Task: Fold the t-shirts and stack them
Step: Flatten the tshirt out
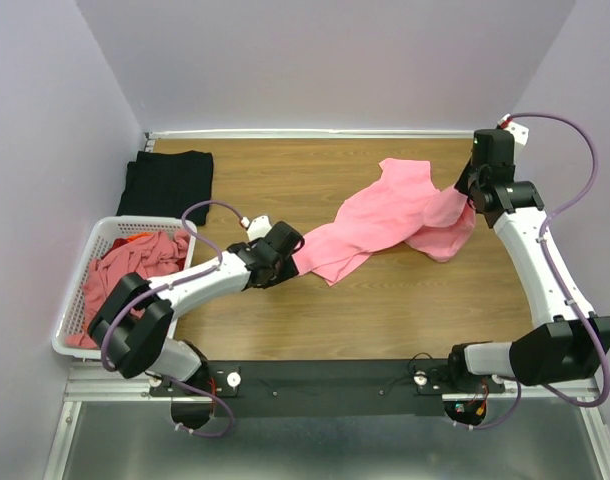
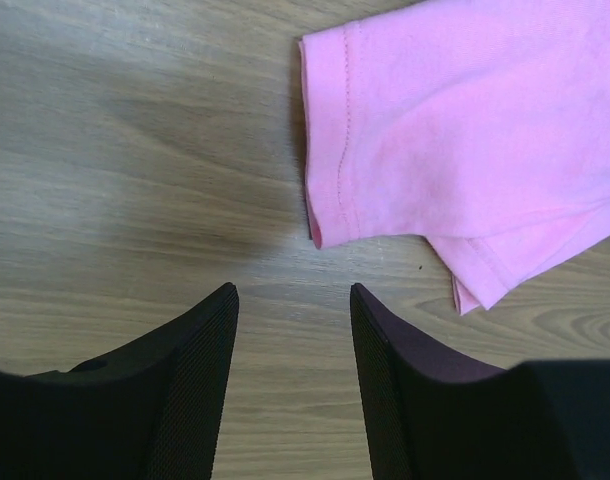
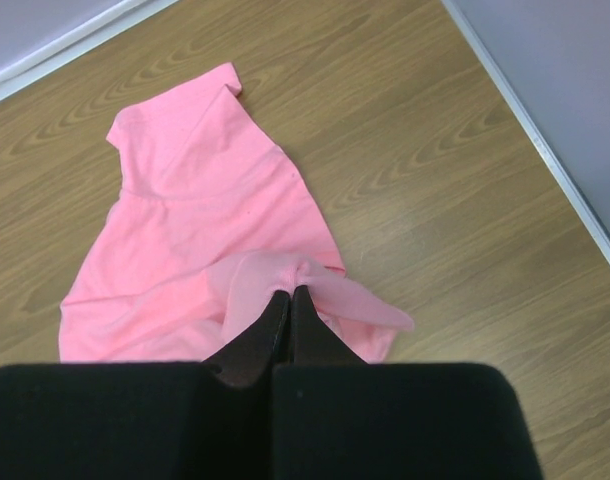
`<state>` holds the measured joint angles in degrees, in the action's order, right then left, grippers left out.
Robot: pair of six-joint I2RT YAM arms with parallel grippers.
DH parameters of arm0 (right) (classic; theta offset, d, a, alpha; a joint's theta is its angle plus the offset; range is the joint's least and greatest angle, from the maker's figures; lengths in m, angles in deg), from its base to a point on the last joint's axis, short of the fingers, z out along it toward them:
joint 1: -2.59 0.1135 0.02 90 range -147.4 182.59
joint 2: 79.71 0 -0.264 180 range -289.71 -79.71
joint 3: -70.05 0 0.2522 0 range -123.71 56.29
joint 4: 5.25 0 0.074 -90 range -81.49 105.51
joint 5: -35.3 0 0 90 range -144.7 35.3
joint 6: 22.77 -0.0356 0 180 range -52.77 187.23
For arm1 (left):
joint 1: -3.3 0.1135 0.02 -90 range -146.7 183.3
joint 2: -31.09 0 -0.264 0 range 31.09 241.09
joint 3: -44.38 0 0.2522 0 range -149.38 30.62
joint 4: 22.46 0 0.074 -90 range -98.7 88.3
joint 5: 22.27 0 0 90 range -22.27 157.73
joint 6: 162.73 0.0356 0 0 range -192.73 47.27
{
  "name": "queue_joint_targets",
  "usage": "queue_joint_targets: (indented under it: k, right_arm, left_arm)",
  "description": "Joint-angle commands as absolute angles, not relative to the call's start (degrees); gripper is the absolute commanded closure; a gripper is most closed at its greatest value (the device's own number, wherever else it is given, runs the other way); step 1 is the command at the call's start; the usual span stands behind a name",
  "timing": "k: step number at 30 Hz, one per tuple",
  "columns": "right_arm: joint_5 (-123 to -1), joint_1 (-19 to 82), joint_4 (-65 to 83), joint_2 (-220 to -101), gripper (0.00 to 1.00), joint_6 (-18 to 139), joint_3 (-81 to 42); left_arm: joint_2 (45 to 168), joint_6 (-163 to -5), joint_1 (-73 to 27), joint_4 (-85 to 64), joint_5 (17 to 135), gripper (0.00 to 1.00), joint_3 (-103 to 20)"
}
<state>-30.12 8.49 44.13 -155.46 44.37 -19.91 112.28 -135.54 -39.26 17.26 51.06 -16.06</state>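
Pink shirt (image 1: 385, 215): long axis 8-to-2 o'clock; near hem at 1 o'clock off L jaws, part open, empty. R jaws clamped on far end.

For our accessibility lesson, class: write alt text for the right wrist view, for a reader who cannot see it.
The black right gripper pinches a bunched fold of a salmon-pink cloth t-shirt, whose remainder lies spread across the brown wood-grain table.
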Motion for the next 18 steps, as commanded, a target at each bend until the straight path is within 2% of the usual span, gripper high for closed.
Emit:
queue_joint_targets:
  k: [1,10,18]
  right_arm:
    - [-32.28,8.22,42.53,-153.63,0.99,44.29,-18.86]
    - [-33.95,8.31,41.82,-151.79,0.99,43.67,-17.36]
    - [-34.4,8.66,41.38,-150.99,0.99,43.58,-16.75]
  left_arm:
    - [115.63,-141.64,-39.76,17.23,49.53,0.44,-19.03]
    - [126.18,-143.13,-41.78,22.4,44.35,0.46,-26.59]
    - [127.95,-144.45,-42.84,25.41,41.36,0.46,-27.48]
